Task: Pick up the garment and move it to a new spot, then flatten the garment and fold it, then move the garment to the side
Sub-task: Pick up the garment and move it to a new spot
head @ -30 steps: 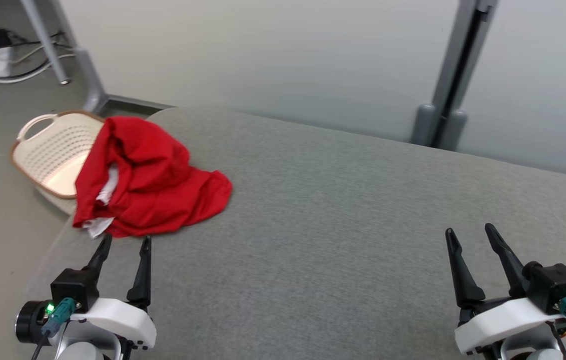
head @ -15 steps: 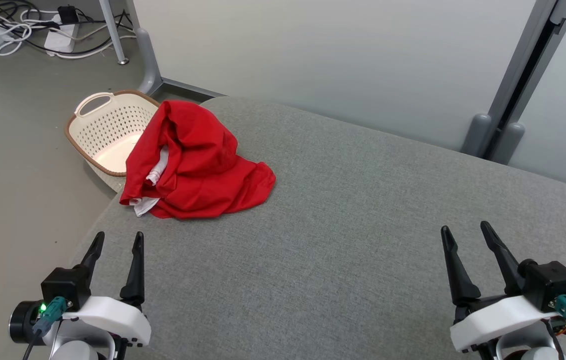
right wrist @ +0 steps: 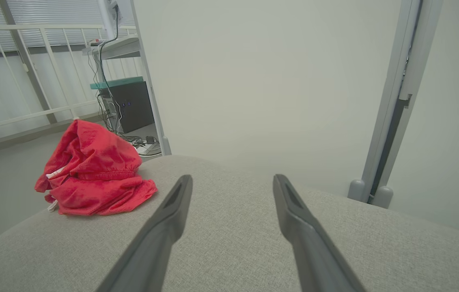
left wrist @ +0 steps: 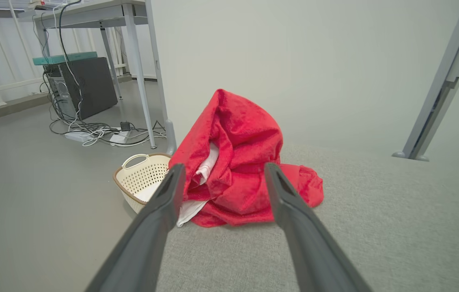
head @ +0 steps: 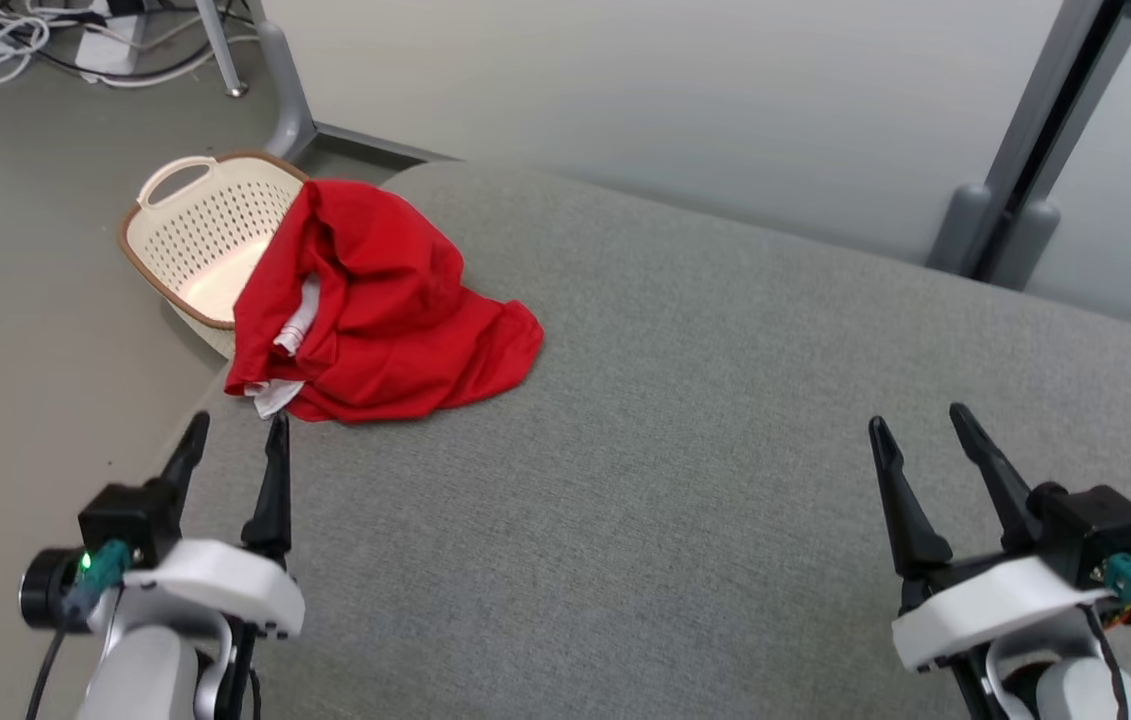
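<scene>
Crumpled red garment [head: 395, 310] just beyond left gripper [head: 237, 422], jaws spread, empty; tips seemingly not touching it. Right gripper [head: 915, 415] spread, empty, well apart from garment.

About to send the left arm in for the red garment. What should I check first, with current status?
1. Left gripper open and empty: ok.
2. Right gripper open and empty: ok.
3. Red garment directly ahead of left gripper: ok.
4. Garment flat on grey surface: not ok, bunched.
5. Garment clear of basket beside it: cannot tell.
</scene>
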Available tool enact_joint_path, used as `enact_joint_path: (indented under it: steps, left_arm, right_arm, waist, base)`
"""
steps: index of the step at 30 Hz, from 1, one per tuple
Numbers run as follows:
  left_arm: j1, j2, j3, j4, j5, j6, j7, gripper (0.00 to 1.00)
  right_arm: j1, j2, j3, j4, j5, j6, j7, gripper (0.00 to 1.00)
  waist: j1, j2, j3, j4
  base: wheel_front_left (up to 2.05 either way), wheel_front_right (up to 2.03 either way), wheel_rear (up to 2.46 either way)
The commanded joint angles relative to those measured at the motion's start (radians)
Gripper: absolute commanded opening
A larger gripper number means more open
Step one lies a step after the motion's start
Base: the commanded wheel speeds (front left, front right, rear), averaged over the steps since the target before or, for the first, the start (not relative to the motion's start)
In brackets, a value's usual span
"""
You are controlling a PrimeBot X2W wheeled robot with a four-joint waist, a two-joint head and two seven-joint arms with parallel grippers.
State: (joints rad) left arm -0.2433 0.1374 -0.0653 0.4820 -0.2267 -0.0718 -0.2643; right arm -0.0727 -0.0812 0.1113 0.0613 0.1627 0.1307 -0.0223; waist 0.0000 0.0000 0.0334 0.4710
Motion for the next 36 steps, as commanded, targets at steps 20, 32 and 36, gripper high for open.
enact_joint_path:
  steps: [20,32,36]
  left_arm:
    - [-0.534,0.074,0.019,0.568,-0.098,-0.051,0.024,1.00]
    - [-0.648,0.140,-0.003,0.747,-0.130,-0.059,0.027,0.00]
    - [-0.639,0.151,0.001,0.724,-0.133,-0.059,0.004,0.00]
  right_arm:
    - [-0.182,-0.054,0.025,-0.072,-0.025,0.000,0.053,1.00]
    - [-0.203,-0.044,0.011,-0.040,-0.017,0.000,0.024,1.00]
    - [-0.183,-0.037,-0.001,-0.027,-0.015,0.000,0.013,1.00]
  waist:
    - [0.0000,0.0000,0.338,-0.208]
    - [0.0000,0.0000,0.349,-0.248]
    - [0.0000,0.0000,0.317,-0.237]
  base:
    - [0.00,0.00,0.00]
    - [0.00,0.00,0.00]
    - [0.00,0.00,0.00]
